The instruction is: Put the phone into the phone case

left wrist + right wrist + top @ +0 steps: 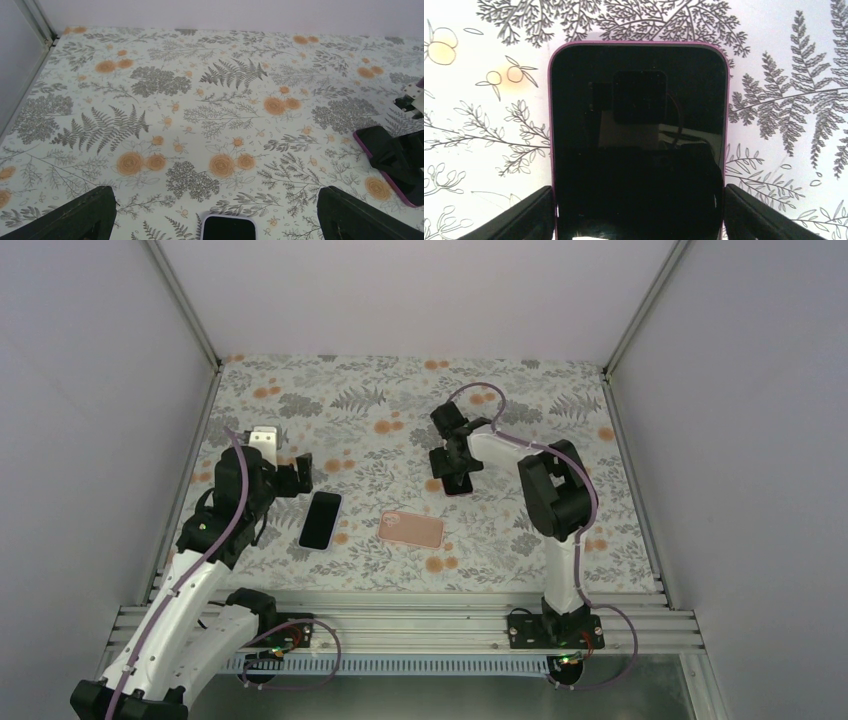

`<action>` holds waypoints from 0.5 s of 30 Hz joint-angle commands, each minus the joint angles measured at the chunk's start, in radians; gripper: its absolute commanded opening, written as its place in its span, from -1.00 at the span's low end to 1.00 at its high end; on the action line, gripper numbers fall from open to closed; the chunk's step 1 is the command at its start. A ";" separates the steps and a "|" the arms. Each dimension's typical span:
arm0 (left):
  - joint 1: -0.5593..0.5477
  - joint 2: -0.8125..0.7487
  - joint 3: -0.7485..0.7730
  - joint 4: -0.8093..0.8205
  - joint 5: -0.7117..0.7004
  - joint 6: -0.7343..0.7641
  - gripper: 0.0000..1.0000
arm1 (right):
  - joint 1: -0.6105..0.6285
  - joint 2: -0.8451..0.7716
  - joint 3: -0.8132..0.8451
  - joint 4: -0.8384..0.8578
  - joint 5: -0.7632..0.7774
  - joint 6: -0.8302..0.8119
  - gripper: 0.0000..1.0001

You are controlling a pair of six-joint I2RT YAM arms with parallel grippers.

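A black phone with a purple rim [639,125] lies flat on the floral table, at centre right in the top view [460,485]. My right gripper [639,215] [455,462] is down on it, a finger against each long side, closing on it. A peach-pink phone case [411,529] lies flat near the table's middle. A second black phone with a pale lavender rim [320,520] lies left of the case; its top end shows in the left wrist view [228,228]. My left gripper [217,207] [297,476] is open and empty, just beyond that phone.
The floral mat [380,410] covers the table. White walls with metal corner posts [190,320] close in the left, back and right. A ridged metal rail [420,615] runs along the near edge by the arm bases. The right gripper and purple-rimmed phone [372,145] show in the left wrist view.
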 commanded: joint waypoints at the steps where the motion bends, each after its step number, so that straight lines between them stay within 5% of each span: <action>1: 0.007 0.000 0.032 0.009 0.029 0.020 1.00 | -0.007 0.077 -0.038 -0.086 0.011 -0.020 0.49; 15: -0.005 0.050 0.085 0.011 0.232 -0.120 1.00 | -0.007 -0.114 -0.121 0.035 -0.072 0.050 -0.09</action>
